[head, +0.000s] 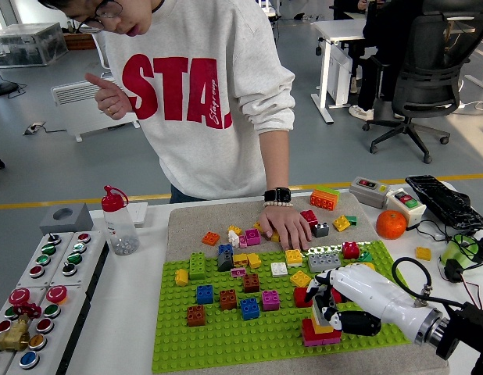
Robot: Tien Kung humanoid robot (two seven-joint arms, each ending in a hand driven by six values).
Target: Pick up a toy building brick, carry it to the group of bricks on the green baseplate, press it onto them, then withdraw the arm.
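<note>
The green baseplate (226, 332) lies on a grey mat and carries several scattered bricks. Near its right front stands a small stack (317, 332) of red, yellow and pink bricks. My right hand (335, 305), white with black finger joints, comes in from the lower right and is curled on the top of that stack, hiding the upper brick. A red brick (302, 296) sits just left of the hand. The person's hand (284, 226) rests flat on the loose bricks at the back of the mat. My left arm is out of sight.
A button panel (38, 289) fills the left front of the table, with a red-capped bottle (118, 221) behind it. At the right are an orange (391, 224), a switch box (369, 191), a keyboard (447, 201) and cables. The person leans over the far edge.
</note>
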